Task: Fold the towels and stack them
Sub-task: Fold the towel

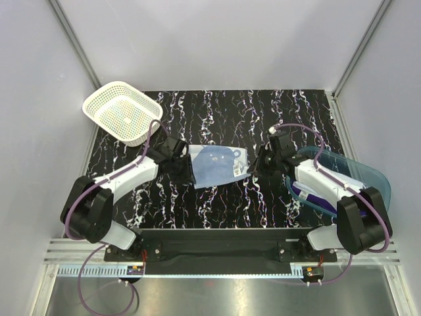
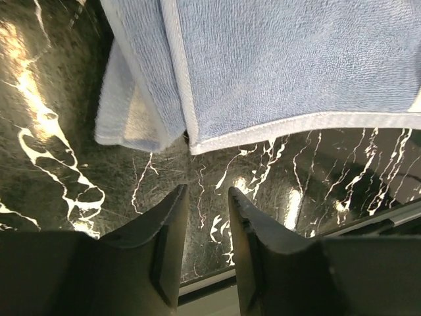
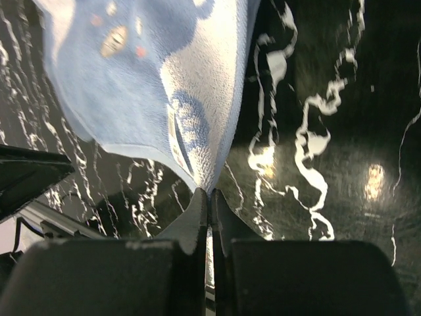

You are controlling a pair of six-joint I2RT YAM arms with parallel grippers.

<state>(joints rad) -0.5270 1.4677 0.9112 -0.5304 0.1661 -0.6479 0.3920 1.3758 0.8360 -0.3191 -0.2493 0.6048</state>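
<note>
Right claw (image 3: 209, 192): my fingers are pressed together on a pinched corner of the light blue towel (image 3: 131, 92), with the cloth running away from the tips and its bear-face print (image 3: 115, 36) in view. Left claw (image 2: 205, 191): my fingers stand a little apart with nothing between them, and only the black white-veined table (image 2: 276, 178) shows through the gap. The towel's white-hemmed edge lies just beyond these tips, not touching them, with a paler lower layer sticking out at the left. Seen from above, the towel lies at the table's middle, between my two claws. A white lattice basket (image 1: 122, 112) sits at the far left corner. A translucent blue tub (image 1: 368, 174) lies under my right arm, with a deep purple towel (image 1: 320, 197) showing in it
</note>
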